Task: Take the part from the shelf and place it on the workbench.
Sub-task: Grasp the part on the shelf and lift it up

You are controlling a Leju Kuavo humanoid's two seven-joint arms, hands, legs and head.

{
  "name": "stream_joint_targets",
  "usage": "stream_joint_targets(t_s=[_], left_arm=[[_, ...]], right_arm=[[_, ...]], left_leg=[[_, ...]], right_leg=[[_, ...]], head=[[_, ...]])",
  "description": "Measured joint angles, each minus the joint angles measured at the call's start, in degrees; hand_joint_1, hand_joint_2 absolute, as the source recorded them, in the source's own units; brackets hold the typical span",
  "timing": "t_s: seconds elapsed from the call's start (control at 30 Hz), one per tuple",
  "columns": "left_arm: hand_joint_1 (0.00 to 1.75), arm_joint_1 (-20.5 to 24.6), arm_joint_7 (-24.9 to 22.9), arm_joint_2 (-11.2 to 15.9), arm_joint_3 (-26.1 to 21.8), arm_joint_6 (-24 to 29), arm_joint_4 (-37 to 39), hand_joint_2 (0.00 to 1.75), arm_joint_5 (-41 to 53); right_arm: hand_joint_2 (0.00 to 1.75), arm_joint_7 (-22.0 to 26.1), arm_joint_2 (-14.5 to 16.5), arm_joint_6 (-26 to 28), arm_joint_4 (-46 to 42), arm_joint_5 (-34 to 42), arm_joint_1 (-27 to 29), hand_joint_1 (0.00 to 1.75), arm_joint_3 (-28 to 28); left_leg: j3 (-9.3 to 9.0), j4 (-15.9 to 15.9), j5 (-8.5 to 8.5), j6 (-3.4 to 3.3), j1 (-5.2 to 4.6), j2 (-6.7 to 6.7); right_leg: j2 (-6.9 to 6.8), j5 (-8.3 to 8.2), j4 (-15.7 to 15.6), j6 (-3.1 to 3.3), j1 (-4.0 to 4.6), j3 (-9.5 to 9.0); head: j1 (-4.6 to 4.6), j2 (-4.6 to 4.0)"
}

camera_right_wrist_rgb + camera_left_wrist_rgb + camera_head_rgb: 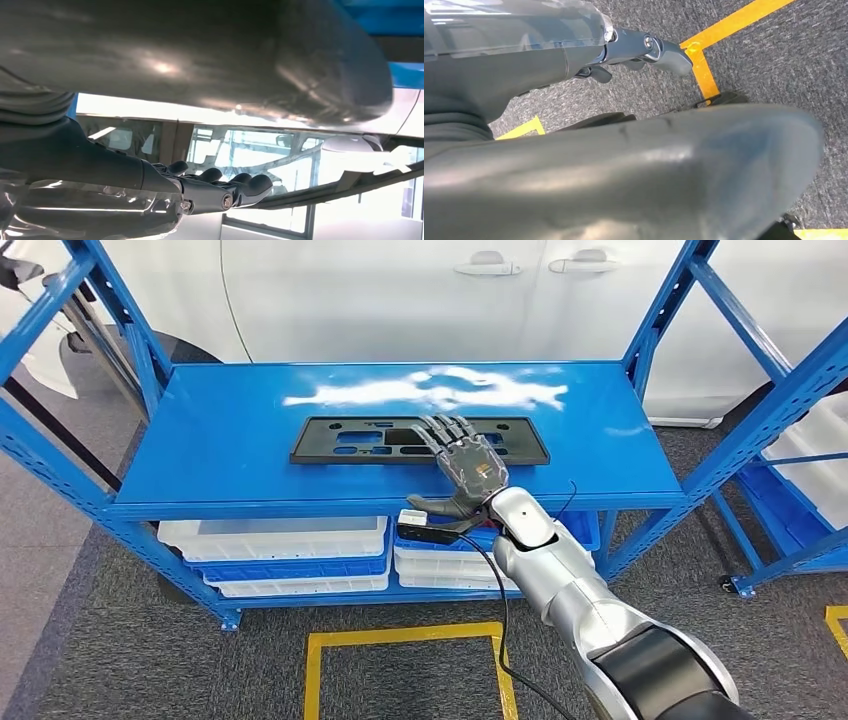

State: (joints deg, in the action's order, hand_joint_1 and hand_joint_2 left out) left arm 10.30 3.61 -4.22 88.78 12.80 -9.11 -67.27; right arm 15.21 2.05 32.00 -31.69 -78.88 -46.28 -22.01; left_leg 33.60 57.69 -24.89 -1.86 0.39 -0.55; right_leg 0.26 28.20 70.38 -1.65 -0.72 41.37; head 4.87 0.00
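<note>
A flat black part [350, 440] with rectangular cut-outs lies along the middle of the blue shelf top [220, 410]. My right hand [468, 465] is stretched out palm down over the part's right portion. Its fingers lie straight and slightly apart well above the part, and its thumb hangs by the shelf's front edge. Seen from the right wrist, that hand [225, 190] has its fingers extended with nothing closed in them. My left hand [644, 50] hangs over the grey carpet holding nothing.
White and blue bins [280, 545] fill the lower shelf level. A white car [400, 290] stands right behind the shelf. A second blue rack [800, 430] stands at the right. Yellow floor lines [400, 640] mark the carpet in front.
</note>
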Motion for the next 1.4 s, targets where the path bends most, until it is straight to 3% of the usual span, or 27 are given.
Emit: stream_joint_targets(t_s=[0.07,0.1,0.17,0.27,0.3,0.37,0.43,0.47,0.5,0.53,0.6,0.63,0.73,0.8,0.87,0.93,0.97,1.0,1.07,1.13,1.23,1.3,1.4], left_arm=[[0.0,0.0,-0.1,-0.1,0.0,0.0,0.0,0.0,0.3],[0.0,0.0,-0.1,-0.1,0.0,0.0,0.0,0.0,0.5],[0.0,0.1,-0.2,-0.1,0.0,0.0,0.0,0.0,0.8],[0.0,0.1,-0.4,-0.2,0.0,0.3,0.0,0.0,1.0],[0.0,0.1,-0.4,-0.2,0.0,0.5,0.0,0.0,1.0],[0.0,0.2,-0.4,-0.2,0.0,0.7,0.0,0.0,1.0],[0.0,0.1,-0.5,-0.1,0.0,0.7,0.0,0.0,1.0],[0.0,0.1,-0.5,-0.1,0.0,0.8,0.0,0.0,1.0],[0.0,0.1,-0.6,-0.1,0.0,0.8,0.0,0.0,1.1],[0.0,0.1,-0.6,-0.1,0.0,0.8,0.0,0.0,1.1],[0.0,0.2,-0.6,-0.1,0.0,0.8,0.0,0.0,1.2],[0.0,0.2,-0.7,-0.1,0.0,0.8,0.0,0.0,1.2],[0.0,0.1,-0.8,-0.1,0.0,0.7,0.0,0.0,1.4],[0.0,0.1,-0.9,-0.1,0.0,0.7,0.0,0.0,1.4],[0.0,0.2,-0.9,-0.1,0.0,0.7,0.0,0.0,1.5],[0.0,0.1,-1.0,-0.1,0.0,0.7,0.0,0.0,1.5],[0.0,0.1,-1.0,-0.1,0.0,0.7,0.0,0.0,1.5],[0.0,0.1,-1.0,-0.1,0.0,0.7,0.0,0.0,1.6],[0.0,0.1,-1.1,-0.1,0.0,0.7,0.0,0.0,1.7],[0.0,0.1,-1.1,-0.2,0.0,0.7,0.0,0.0,1.7],[0.0,0.1,-1.1,-0.2,0.0,0.8,0.0,0.0,1.8],[0.0,0.1,-1.1,-0.2,0.0,0.8,0.1,0.0,1.8],[0.0,0.1,-1.1,-0.2,0.0,0.8,0.1,0.0,1.7]], right_arm=[[0.0,-0.1,0.0,0.0,0.0,0.1,-0.1,0.0,0.0],[0.0,-0.2,-0.1,0.0,0.0,0.2,-0.1,0.0,0.0],[0.0,-0.5,-0.1,0.0,0.0,0.3,0.0,0.0,-0.1],[0.0,-0.8,-0.2,0.0,-0.1,0.3,0.1,0.0,-0.1],[0.0,-0.8,-0.2,0.0,-0.1,0.3,0.1,0.0,-0.2],[0.0,-0.7,-0.2,-0.1,-0.1,0.3,0.1,0.0,-0.3],[0.0,-0.4,-0.1,-0.2,-0.1,0.3,0.2,0.0,-0.5],[0.0,-0.2,-0.1,-0.4,-0.1,0.1,0.3,0.0,-0.7],[0.0,-0.1,-0.1,-0.7,-0.1,-0.2,0.3,0.0,-1.0],[0.0,0.0,-0.1,-1.1,-0.1,-0.7,0.3,0.0,-1.4],[0.0,-0.7,-0.1,-2.1,0.1,-2.4,0.2,0.0,-2.4],[0.0,-1.3,-0.1,-2.6,0.3,-3.4,0.2,0.0,-3.0],[0.0,-2.8,-0.1,-3.5,0.7,-5.4,0.1,0.0,-5.0],[0.87,-3.1,-0.1,-3.5,1.0,-5.6,-0.1,0.0,-5.8],[1.75,-3.3,-0.1,-3.6,1.2,-5.8,-0.2,0.0,-6.3],[1.75,-4.0,-0.1,-4.1,1.6,-6.7,-0.2,0.0,-7.0],[1.75,-4.7,-0.2,-4.7,1.8,-7.6,-0.2,0.0,-7.4],[1.75,-5.5,-0.2,-5.4,1.9,-8.5,-0.4,0.0,-7.9],[1.75,-7.4,-0.3,-7.0,2.2,-10.0,-1.1,0.0,-9.2],[1.75,-9.8,-0.4,-9.0,2.6,-10.7,-2.5,0.0,-11.2],[1.75,-12.7,-0.5,-11.1,3.2,-10.9,-4.1,0.0,-14.6],[1.75,-13.8,-0.6,-11.5,3.5,-10.9,-4.9,0.0,-16.5],[1.75,-14.5,-0.5,-11.4,3.7,-10.5,-5.7,0.0,-18.2]], left_leg=[[-0.59,0.1,-0.55,0.3,-0.16,-0.07],[-0.73,0.2,-0.78,0.5,-0.26,-0.07],[-0.78,0.1,-1.03,1.0,-0.38,-0.04],[-0.54,1.3,-2.19,1.92,-0.37,0.11],[0.35,3.4,-3.44,2.2,-0.32,0.16],[4.01,10.9,-6.85,2.67,-0.07,0.2],[7.34,16.6,-8.19,3.0,0.17,0.21],[7.61,16.4,-7.18,3.1,0.28,0.22],[6.78,14.0,-5.24,3.15,0.39,0.23],[5.08,10.0,-2.79,3.15,0.51,0.26],[1.9,3.0,-0.03,2.85,0.47,0.26],[1.12,1.2,0.33,2.58,0.42,0.24],[0.96,0.6,0.26,1.42,0.3,0.12],[0.8,0.3,0.47,0.69,0.38,0.14],[0.75,0.2,0.47,0.3,0.33,0.19],[0.74,0.3,0.38,0.15,0.18,0.18],[0.71,0.3,0.33,0.12,0.11,0.13],[0.64,0.4,0.26,0.13,0.04,0.08],[0.52,0.5,0.08,0.26,-0.17,0.0],[0.57,0.6,-0.08,0.61,-0.4,0.04],[0.55,0.5,-0.24,1.5,-0.33,0.12],[1.21,2.3,-1.6,2.11,-0.28,0.17],[6.01,12.6,-6.57,2.83,0.02,0.2]], right_leg=[[-0.02,-4.27,-8.0,0.65,0.22,-3.3],[-0.06,-5.13,-10.7,0.92,0.36,-4.48],[-0.08,-4.91,-12.3,1.26,0.67,-5.24],[-0.09,-4.84,-13.0,1.95,0.25,-5.79],[-0.12,-4.83,-13.2,2.2,0.06,-6.05],[-0.19,-4.67,-13.3,2.56,0.02,-6.31],[-0.17,-4.51,-13.3,2.58,0.03,-6.42],[-0.15,-4.41,-13.2,2.51,0.0,-6.52],[-0.12,-4.26,-13.1,2.4,-0.04,-6.66],[-0.09,-4.06,-13.0,2.21,-0.07,-6.83],[0.0,-3.65,-12.6,1.65,0.14,-6.95],[0.03,-3.54,-12.5,1.36,0.28,-6.92],[-0.01,-3.36,-12.4,0.46,0.19,-6.84],[-0.08,-1.55,-9.7,-0.08,-0.02,-5.65],[-0.11,1.94,-2.7,-0.43,-0.08,-2.28],[-0.11,3.79,3.5,-0.53,-0.06,0.93],[-0.11,3.17,3.9,-0.42,-0.04,1.28],[-0.11,1.55,1.9,-0.19,-0.01,0.48],[-0.1,-2.34,-5.9,0.56,0.22,-3.12],[-0.15,-4.04,-11.2,1.15,0.58,-5.51],[-0.23,-4.11,-12.4,1.71,0.7,-5.98],[-0.28,-4.36,-13.0,2.29,0.35,-6.35],[-0.31,-4.38,-13.2,2.73,0.25,-6.57]], head=[[0.0,0.0],[0.0,0.0],[-0.01,0.0],[-0.02,0.0],[-0.02,0.0],[-0.02,0.0],[-0.02,0.0],[-0.02,0.0],[-0.02,0.0],[-0.02,0.0],[-0.02,0.0],[-0.02,0.0],[-0.02,0.0],[-0.02,0.0],[-0.02,0.0],[-0.02,0.0],[-0.02,0.0],[-0.02,0.0],[-0.02,0.0],[-0.02,0.0],[-0.02,0.0],[-0.02,0.0],[-0.02,0.0]])
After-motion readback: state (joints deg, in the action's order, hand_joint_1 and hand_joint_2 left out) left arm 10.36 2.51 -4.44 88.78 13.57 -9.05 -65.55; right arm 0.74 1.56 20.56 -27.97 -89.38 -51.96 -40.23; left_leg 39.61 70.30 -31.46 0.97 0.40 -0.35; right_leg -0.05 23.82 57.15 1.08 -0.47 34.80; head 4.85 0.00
